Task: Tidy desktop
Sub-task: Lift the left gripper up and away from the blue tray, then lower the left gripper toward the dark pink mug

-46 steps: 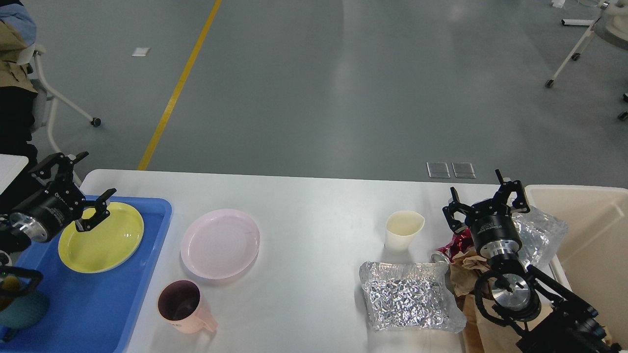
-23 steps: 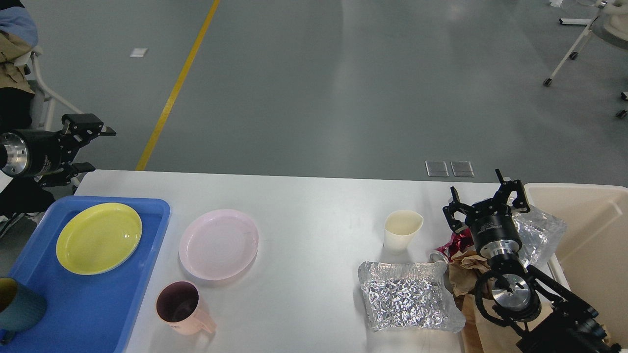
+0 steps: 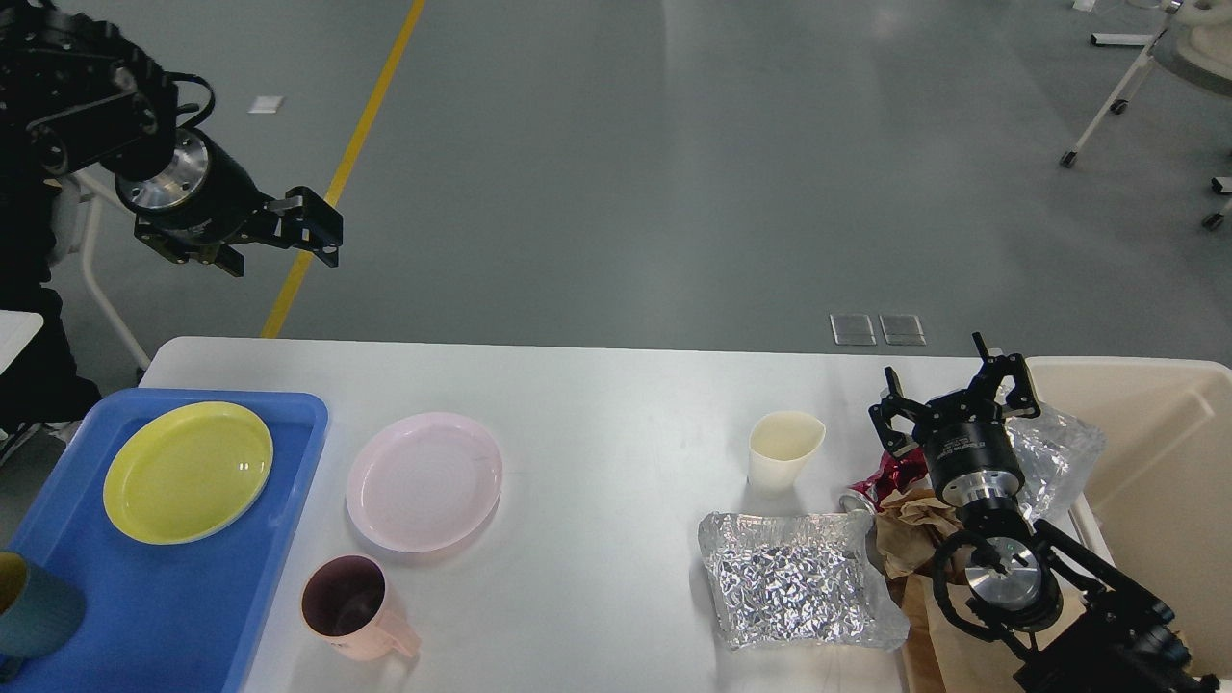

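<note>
Teal cup (image 3: 34, 616) cut off by frame edge; right end effector (image 3: 953, 404) open, empty; left end effector (image 3: 308, 226) open, empty.

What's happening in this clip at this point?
Nothing is held. The left pincer is raised, seen beyond the desktop; the right pincer hangs open over the trash on the right. The yellow plate sits in the blue tray; the pink plate and pink mug remain outside it.

Two black arms, matte housings. Left black two-finger gripper (image 3: 306, 229): blocky dark fingers, silver machined wrist flange with small holes, black cable loop behind it. Right black two-finger gripper (image 3: 953, 395): angular linked fingers, visible screws, faint white lettering on cylindrical body, polished silver collar and disc below, black cable looped round joint.
</note>
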`<state>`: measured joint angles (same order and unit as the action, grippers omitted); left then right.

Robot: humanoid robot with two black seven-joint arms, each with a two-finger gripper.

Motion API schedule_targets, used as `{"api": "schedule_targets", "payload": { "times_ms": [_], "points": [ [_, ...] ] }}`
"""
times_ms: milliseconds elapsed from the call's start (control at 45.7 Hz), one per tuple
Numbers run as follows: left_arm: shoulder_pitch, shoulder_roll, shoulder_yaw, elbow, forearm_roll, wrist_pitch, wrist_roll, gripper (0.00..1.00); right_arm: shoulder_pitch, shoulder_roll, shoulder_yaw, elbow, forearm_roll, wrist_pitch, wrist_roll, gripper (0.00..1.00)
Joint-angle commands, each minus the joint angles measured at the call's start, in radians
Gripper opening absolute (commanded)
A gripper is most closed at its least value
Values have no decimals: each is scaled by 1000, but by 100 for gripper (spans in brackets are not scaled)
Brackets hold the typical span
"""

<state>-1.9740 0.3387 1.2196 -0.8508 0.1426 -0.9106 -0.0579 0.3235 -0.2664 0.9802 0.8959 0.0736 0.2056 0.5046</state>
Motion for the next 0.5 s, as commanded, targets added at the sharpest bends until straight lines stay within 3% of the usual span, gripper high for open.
{"api": "schedule_targets", "payload": {
  "times_ms": [0,131,263,372,482],
  "points": [
    [-190,-17,41,-218,-76,-44,-3,96,0,1,0,0,0,0,0,100],
    [-394,-29,104,-447,-139,-5,0,96,0,1,0,0,0,0,0,100],
    [-540,-104,194,-686,-208,139,3,96,0,1,0,0,0,0,0,100],
    [-580,-179,285,-780,-334,200,4,96,0,-1,0,0,0,0,0,100],
    [-591,-250,334,-826,-451,205,16,96,0,1,0,0,0,0,0,100]
  ]
}}
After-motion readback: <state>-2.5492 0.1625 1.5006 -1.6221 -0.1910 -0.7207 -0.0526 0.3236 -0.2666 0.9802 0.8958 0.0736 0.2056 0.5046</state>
